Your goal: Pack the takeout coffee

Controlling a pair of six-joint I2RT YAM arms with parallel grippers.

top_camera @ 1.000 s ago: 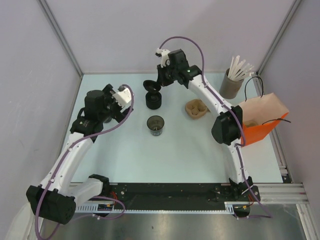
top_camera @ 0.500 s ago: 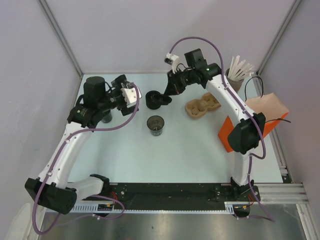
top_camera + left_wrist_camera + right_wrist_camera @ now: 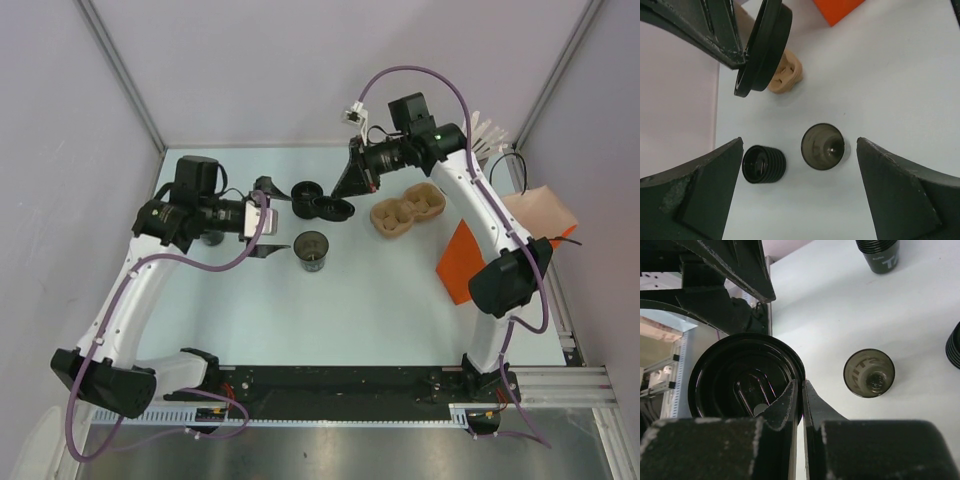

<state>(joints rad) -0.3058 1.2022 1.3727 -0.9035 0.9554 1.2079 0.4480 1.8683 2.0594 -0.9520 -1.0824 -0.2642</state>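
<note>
Top view: the left gripper (image 3: 270, 217), left of centre, has its jaws spread. The right gripper (image 3: 347, 192), upper centre, pinches the lid (image 3: 333, 208) by its rim. The cup (image 3: 312, 250) stands upright and uncovered at centre.
Left wrist view: cup at centre, lid upper left.
Right wrist view: lid left, cup right.

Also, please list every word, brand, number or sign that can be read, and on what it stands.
"T": a pale letter on the black cup at the top of the right wrist view; the rest is blurred.
Pale print on the wall of the coffee cup: partly readable, letters like "VIT".
On the lid and the orange bag: no text seen.
</note>
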